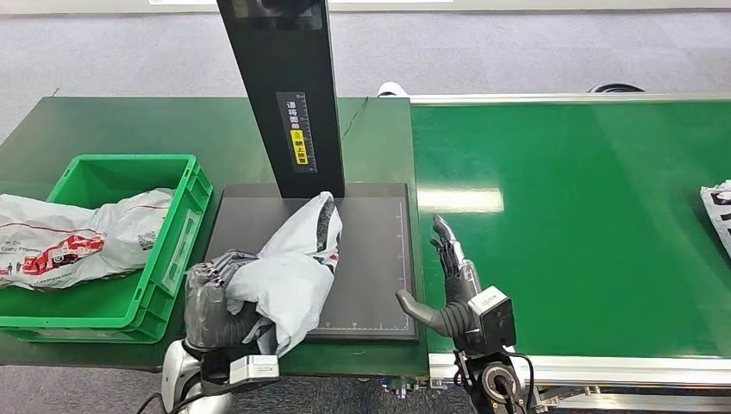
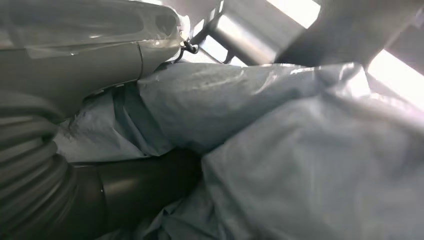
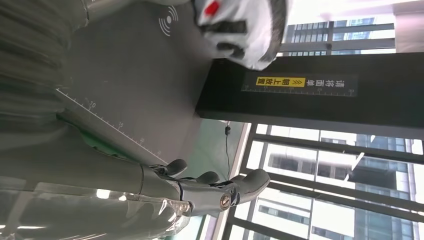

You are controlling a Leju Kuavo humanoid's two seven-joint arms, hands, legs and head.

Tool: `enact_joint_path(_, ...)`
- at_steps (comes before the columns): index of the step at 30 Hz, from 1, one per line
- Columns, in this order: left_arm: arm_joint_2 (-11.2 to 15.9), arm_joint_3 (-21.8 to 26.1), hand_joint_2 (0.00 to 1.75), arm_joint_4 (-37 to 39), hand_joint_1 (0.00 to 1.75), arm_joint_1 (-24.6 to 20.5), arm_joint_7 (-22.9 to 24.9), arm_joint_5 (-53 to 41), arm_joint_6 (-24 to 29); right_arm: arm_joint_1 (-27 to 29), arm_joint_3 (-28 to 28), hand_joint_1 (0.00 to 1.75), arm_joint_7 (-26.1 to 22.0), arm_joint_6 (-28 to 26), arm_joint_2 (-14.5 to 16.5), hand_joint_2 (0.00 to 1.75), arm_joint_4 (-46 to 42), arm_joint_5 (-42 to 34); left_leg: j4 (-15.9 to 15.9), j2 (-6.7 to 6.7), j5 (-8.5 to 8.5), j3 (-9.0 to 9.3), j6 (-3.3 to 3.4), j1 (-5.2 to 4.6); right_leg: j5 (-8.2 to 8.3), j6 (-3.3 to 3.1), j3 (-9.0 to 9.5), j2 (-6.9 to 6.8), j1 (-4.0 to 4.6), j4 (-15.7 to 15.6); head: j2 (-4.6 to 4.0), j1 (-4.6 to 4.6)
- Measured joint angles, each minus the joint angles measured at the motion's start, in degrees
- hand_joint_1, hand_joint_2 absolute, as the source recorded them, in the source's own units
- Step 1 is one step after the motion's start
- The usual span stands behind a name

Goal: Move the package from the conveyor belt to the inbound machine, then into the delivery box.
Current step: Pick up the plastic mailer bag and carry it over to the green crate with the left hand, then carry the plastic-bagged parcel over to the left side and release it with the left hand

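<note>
Two shiny silver arms. Left hand (image 1: pixel 211 302) dark grey, wrapped in clear crinkly plastic, with a small white box at the wrist. Right hand (image 1: pixel 448 289) with dark fingers, thick grey thumb, silver wrist block, round black part and thin black cable below. Grey ribbed cover (image 2: pixel 30 170) up close.

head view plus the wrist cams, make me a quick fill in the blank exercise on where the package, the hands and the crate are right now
1. The left hand grips the white package over the dark ____ of the inbound machine.
2. The right hand holds ____.
3. The green crate already contains a ____ bag.
4. Another package lies on the green ____ at the picture's right edge.

Missing words: platform; nothing; white; conveyor belt
</note>
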Motion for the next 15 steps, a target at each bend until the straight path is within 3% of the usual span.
enact_joint_path(4,-0.3,2.0,1.75,-3.6,1.75,0.5,-3.2,-0.5,2.6,0.2,0.0,0.00,0.0,-0.4,0.1,1.75,0.0,-0.5,0.0,0.00,0.00,0.00,0.00,0.00,0.00,0.00,0.00,0.00,0.00,0.0,0.00,0.00)
enact_joint_path(15,-1.4,9.3,1.75,-11.0,1.75,0.6,-3.9,-3.1,2.7,0.6,-0.1,0.00,0.0,-1.1,0.0,1.75,0.0,-0.8,0.0,0.00,0.00,0.00,0.00,0.00,0.00,0.00,0.00,0.00,0.00,0.0,0.00,0.00)
